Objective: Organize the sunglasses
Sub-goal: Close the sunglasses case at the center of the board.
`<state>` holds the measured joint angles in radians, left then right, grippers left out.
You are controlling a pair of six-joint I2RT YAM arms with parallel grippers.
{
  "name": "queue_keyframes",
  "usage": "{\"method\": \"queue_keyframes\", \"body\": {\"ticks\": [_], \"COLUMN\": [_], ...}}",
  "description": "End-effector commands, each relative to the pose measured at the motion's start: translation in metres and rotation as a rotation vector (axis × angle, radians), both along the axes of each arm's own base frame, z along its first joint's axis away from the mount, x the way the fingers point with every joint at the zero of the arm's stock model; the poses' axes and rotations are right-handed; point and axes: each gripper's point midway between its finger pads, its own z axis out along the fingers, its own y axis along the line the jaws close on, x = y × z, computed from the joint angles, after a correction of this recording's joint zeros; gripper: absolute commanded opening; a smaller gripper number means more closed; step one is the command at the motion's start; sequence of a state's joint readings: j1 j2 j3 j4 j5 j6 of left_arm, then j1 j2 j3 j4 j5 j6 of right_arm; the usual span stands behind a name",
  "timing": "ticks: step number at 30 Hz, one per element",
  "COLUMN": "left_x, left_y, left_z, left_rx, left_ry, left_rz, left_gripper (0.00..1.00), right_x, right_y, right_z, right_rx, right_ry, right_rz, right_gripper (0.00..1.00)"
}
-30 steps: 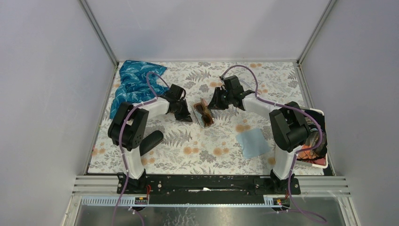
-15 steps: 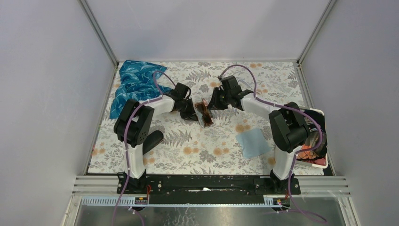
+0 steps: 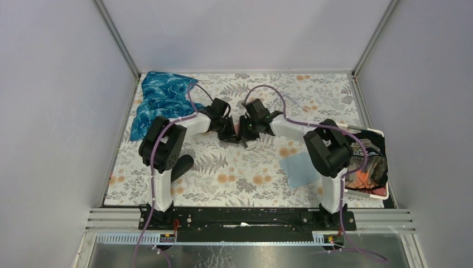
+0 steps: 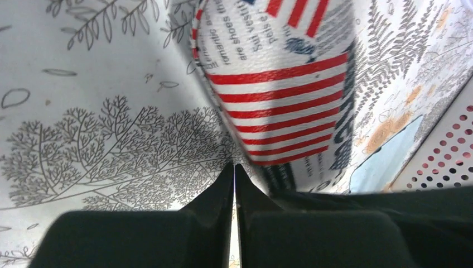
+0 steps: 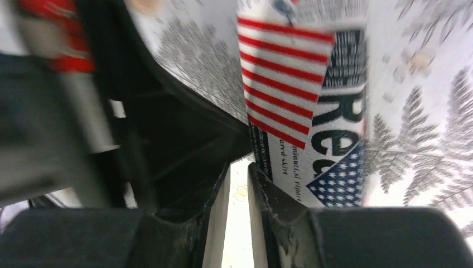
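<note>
The brown-lensed sunglasses do not show in any view; the spot where they lay is covered by both gripper heads. A flag-print pouch (image 3: 239, 128) with red and white stripes lies between the grippers and fills the left wrist view (image 4: 279, 89) and the right wrist view (image 5: 295, 95). My left gripper (image 3: 230, 133) is shut, its tips (image 4: 235, 167) at the pouch's near edge. My right gripper (image 3: 246, 133) has its jaws a narrow slit apart with only tablecloth showing between them (image 5: 239, 167), the pouch's dark edge against its right finger.
A blue patterned cloth (image 3: 159, 99) lies at the back left. A black oval case (image 3: 179, 167) sits by the left arm. A light blue cloth (image 3: 300, 169) lies right of centre. A white basket (image 3: 381, 192) of items stands at the right edge.
Both grippers have moved inward and now meet over the pouch and sunglasses, hiding the sunglasses. The basket at the right has not moved.
</note>
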<state>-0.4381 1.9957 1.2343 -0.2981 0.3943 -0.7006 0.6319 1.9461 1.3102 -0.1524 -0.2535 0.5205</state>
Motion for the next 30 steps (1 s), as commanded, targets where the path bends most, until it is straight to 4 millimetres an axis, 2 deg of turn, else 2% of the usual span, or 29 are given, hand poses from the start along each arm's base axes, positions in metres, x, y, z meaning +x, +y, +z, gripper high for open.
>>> {"method": "queue_keyframes", "body": {"ticks": [1, 4, 6, 13, 17, 20, 23, 25, 30], "left_x": [-0.001, -0.001, -0.002, -0.006, -0.011, -0.016, -0.023, -0.030, -0.052], "left_y": [-0.012, -0.011, -0.011, -0.003, 0.003, 0.009, 0.017, 0.024, 0.042], "left_z": [-0.010, -0.009, -0.007, 0.006, 0.016, 0.028, 0.036, 0.038, 0.046], "left_rx": [-0.010, -0.010, -0.010, 0.011, 0.020, 0.026, 0.041, 0.054, 0.067], "left_ry": [-0.007, -0.009, -0.015, -0.048, -0.070, -0.097, -0.119, -0.125, -0.135], "left_rz": [-0.033, -0.034, -0.035, -0.032, -0.026, -0.023, -0.021, -0.014, -0.009], "left_gripper": [0.08, 0.08, 0.08, 0.08, 0.08, 0.08, 0.08, 0.08, 0.10], "right_x": [-0.030, -0.032, -0.030, -0.020, -0.015, -0.011, -0.010, -0.015, -0.017], "right_y": [0.012, 0.012, 0.011, -0.004, -0.026, -0.051, -0.076, -0.084, -0.085], "right_z": [-0.025, -0.027, -0.021, 0.024, 0.041, 0.047, 0.043, 0.036, 0.028], "right_rx": [-0.045, -0.049, -0.045, -0.048, -0.058, -0.094, -0.138, -0.178, -0.231], "right_ry": [0.100, 0.106, 0.087, -0.041, -0.095, -0.127, -0.145, -0.132, -0.106], "right_rz": [0.075, 0.077, 0.075, 0.046, 0.006, -0.028, -0.040, -0.001, 0.087], "right_gripper": [0.28, 0.28, 0.28, 0.31, 0.36, 0.47, 0.70, 0.81, 0.95]}}
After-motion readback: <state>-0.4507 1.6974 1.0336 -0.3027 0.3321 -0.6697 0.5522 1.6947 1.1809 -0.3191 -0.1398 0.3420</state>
